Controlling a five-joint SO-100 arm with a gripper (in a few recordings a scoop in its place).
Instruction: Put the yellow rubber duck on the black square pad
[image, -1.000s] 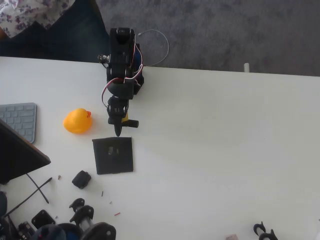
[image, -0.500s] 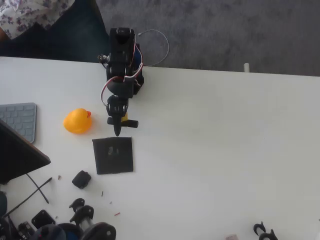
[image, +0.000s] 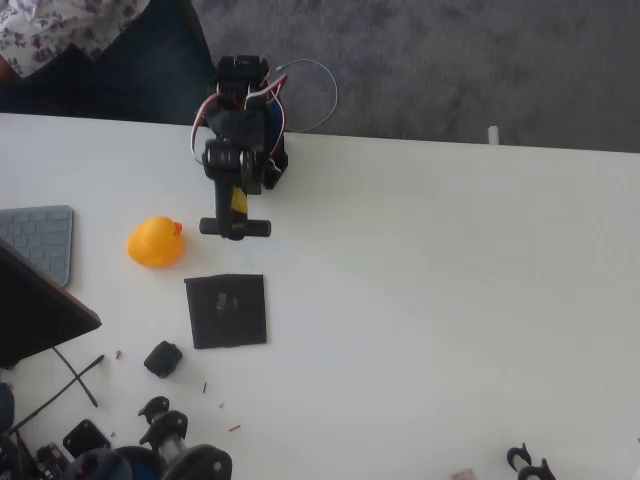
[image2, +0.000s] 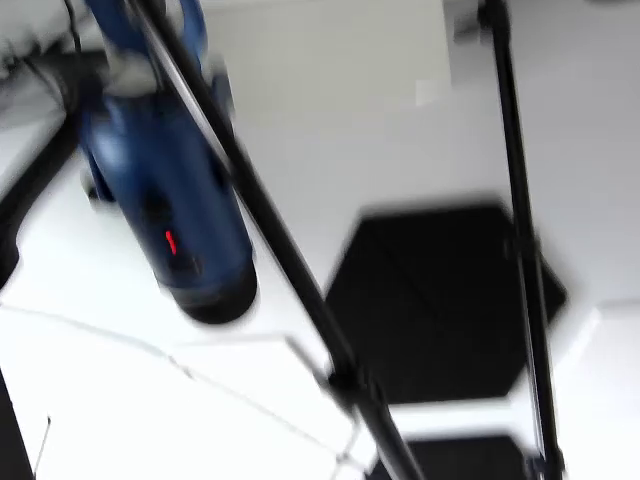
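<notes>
One small black block (image: 162, 359) sits below-left of the black square pad (image: 226, 311).

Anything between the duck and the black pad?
No. In the overhead view, only bare white table separates the duck from the black pad.

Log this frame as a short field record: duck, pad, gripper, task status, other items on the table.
duck: yellow rubber duck sits on the white table, left of the arm in the overhead view
pad: black square pad lies flat, nothing on it, apart from the duck
gripper: gripper is right of the duck, above the pad's top edge in the picture; open or shut cannot be told
task status: duck not yet on the pad
other items: keyboard at left edge; small black block below the pad
</notes>
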